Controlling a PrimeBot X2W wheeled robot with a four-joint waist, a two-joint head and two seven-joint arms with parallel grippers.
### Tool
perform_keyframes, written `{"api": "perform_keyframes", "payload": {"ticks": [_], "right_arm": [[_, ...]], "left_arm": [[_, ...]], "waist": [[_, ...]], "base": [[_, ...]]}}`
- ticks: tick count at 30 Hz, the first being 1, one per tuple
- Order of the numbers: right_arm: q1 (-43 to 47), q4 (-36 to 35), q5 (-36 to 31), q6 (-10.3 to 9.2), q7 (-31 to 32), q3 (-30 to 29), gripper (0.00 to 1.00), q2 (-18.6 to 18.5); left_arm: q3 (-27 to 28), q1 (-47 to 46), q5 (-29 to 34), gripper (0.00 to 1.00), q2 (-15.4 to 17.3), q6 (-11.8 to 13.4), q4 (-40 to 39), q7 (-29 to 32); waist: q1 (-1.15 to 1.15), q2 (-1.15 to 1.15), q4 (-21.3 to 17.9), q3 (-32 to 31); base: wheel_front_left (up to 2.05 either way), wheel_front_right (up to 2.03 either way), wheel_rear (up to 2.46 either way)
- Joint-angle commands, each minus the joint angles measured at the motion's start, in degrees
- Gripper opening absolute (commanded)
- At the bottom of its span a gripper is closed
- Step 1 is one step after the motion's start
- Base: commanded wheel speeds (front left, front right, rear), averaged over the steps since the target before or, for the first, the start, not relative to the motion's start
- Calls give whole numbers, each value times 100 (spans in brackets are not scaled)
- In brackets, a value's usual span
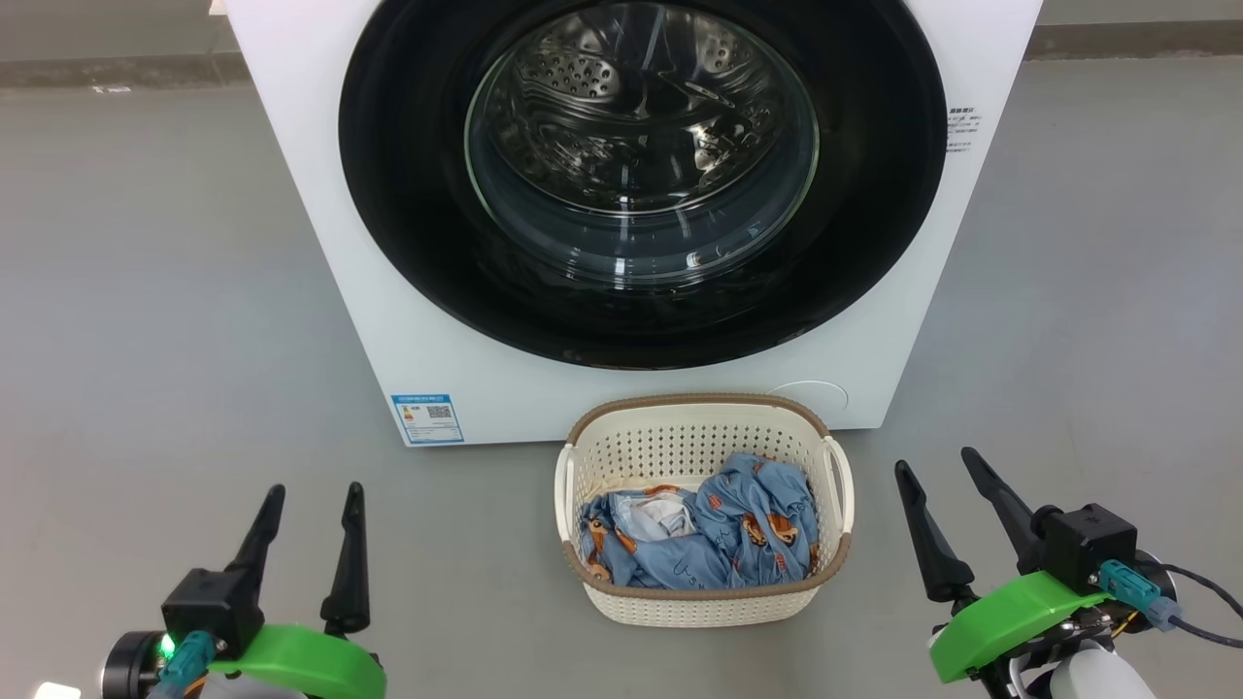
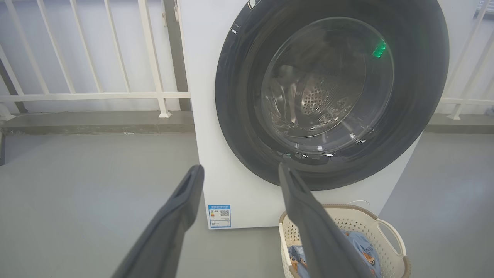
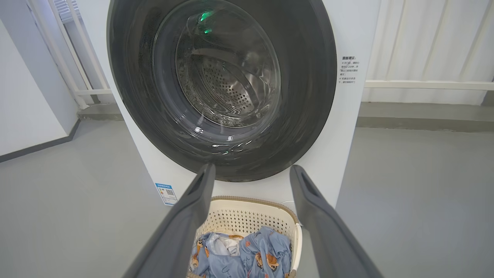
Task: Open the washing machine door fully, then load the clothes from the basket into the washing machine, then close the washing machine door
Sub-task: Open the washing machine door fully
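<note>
- Right, the washing machine door point(image 1: 641, 184) sat shut, flush against the front of the washing machine point(image 1: 311, 243), the steel drum point(image 1: 602, 73) showing through its clear bulging centre.
- Directly below, on the floor point(image 1: 146, 291), the basket point(image 1: 699, 602) stood just in front of the machine with the clothes point(image 1: 728, 534) bundled inside, none loaded yet.
- Left gripper point(image 1: 316, 488) hung low at the left, fingers spread, nothing between them. Right gripper point(image 1: 937, 459) matched it at the right, spread and empty too, both well apart from the door.
- So the step in hand looked like the opening. No handle or catch could be made out on the glossy black rim, so the edge to pull was anyone's guess.
- Done well, I reckoned, it meant hooking a finger behind the rim's free edge, not pushing on the glass, then following the door's swing until it stood wide.
- One to watch: the basket sat close under the door's lower edge, so whichever gripper went in needed to pass clear of it.
- Further out, a blue label sticker point(image 1: 427, 417) marked the machine's lower left corner, and a white railing point(image 2: 96, 94) ran behind.
</note>
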Motion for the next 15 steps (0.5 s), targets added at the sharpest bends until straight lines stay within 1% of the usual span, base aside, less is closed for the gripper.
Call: {"api": "perform_keyframes", "payload": {"ticks": [1, 10, 15], "right_arm": [[-166, -139, -53, 57, -70, 105, 100, -38], [-150, -159, -49, 57, -70, 65, 100, -26], [-154, -166, -53, 57, -70, 51, 100, -28]], "left_arm": [[201, -249, 51, 100, 95, -13, -158, -38], [280, -254, 121, 100, 87, -10, -169, -38], [322, -254, 160, 100, 72, -10, -184, -38]], "waist": [[0, 0, -1, 0], [0, 0, -5, -1], [0, 0, -2, 2]], "base": [[0, 0, 0], [2, 2, -4], [36, 36, -72]]}}
